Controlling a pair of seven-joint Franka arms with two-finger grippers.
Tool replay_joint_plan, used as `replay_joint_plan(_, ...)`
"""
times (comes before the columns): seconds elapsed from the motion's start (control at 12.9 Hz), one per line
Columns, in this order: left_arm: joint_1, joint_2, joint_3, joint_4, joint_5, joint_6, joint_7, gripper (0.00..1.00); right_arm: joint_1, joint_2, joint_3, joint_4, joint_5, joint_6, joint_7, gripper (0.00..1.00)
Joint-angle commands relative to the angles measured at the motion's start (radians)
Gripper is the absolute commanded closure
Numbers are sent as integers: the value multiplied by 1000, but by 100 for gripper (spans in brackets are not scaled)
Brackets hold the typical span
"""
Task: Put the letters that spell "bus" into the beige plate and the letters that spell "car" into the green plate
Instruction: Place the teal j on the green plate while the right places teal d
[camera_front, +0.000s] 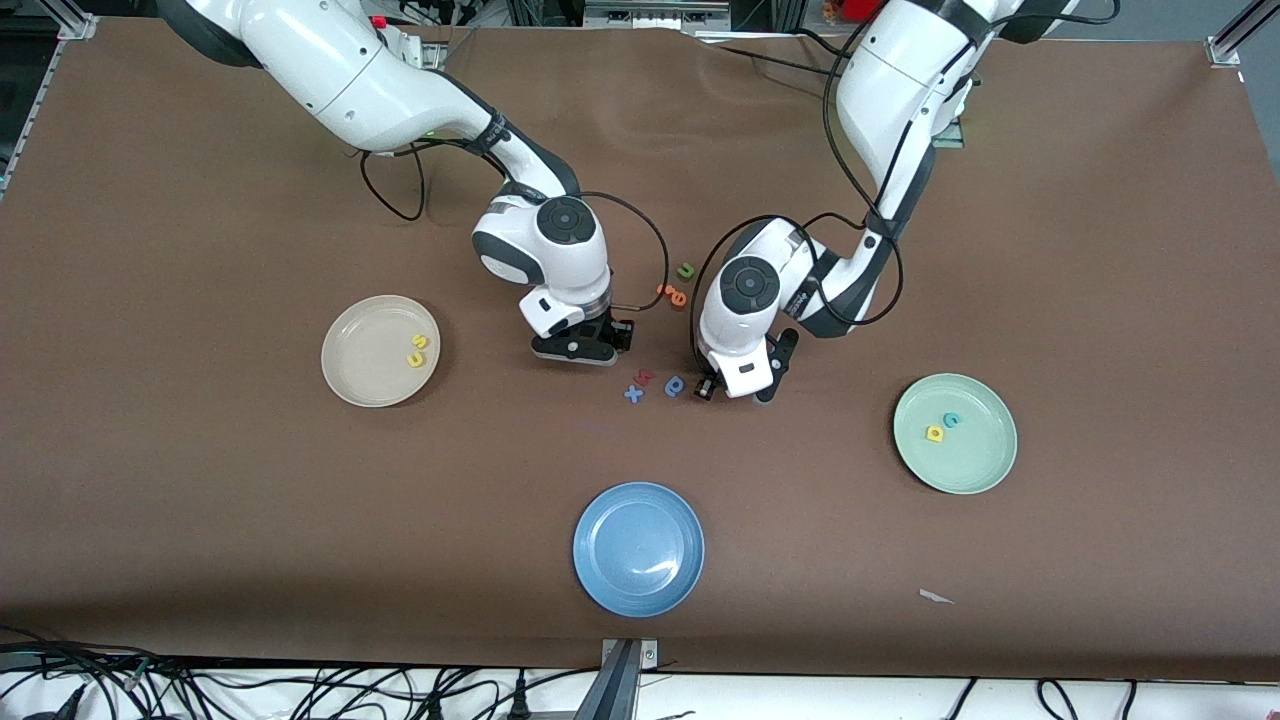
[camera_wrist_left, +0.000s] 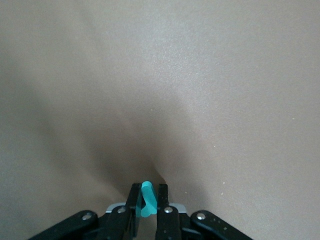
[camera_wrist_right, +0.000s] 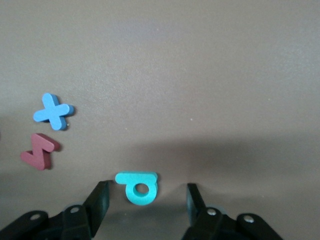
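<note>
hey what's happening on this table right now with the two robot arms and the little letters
Two arms are sorting foam letters into plates. The left gripper is shut on a small teal letter at the middle of the table. The right gripper is open around a teal b lying on the table. The beige plate holds a yellow u and s; the green plate holds a yellow a and teal c.

Matt brown table covering (camera_front: 200, 520), glossy blue plate (camera_front: 600, 560), smooth foam-like teal letter (camera_wrist_right: 138, 186), shiny white plastic arm shells (camera_front: 350, 60).
</note>
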Motion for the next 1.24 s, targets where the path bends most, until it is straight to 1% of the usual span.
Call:
replay_joint_plan(0.0, 8, 0, 12, 6, 49, -30, 131, 100, 8, 44, -13, 50, -39, -3, 21, 29)
replay_joint_plan(0.15, 58, -8, 12, 37, 44, -94, 287, 100, 8, 46, -14, 57, -42, -3, 19, 29)
replay_joint_plan(0.31, 111, -11, 12, 89, 40, -215, 499, 100, 10, 54, -14, 59, -56, -3, 21, 31)
replay_joint_plan(0.46, 189, -15, 10, 142, 40, -334, 721, 100, 13, 55, -14, 57, -56, -3, 22, 41)
replay_joint_plan(0.62, 264, -22, 10, 190, 40, -436, 953, 100, 18, 55, -14, 57, -54, -3, 23, 48)
replay_joint_plan(0.7, 293, -25, 12, 195, 43, -459, 1072, 100, 18, 55, -16, 57, -56, -3, 24, 52)
replay_joint_plan(0.77, 321, -26, 15, 193, 47, -465, 1177, 100, 18, 55, -14, 56, -56, -5, 26, 54)
replay_joint_plan(1.01, 399, -26, 21, 195, 57, -479, 1425, 100, 18, 49, -16, 50, -56, -6, 23, 69)
replay_joint_plan(1.08, 431, -26, 22, 195, 57, -479, 1510, 100, 18, 45, -14, 50, -56, -6, 19, 73)
replay_joint_plan(1.16, 466, -26, 22, 195, 57, -479, 1596, 100, 18, 40, -16, 48, -54, -8, 16, 73)
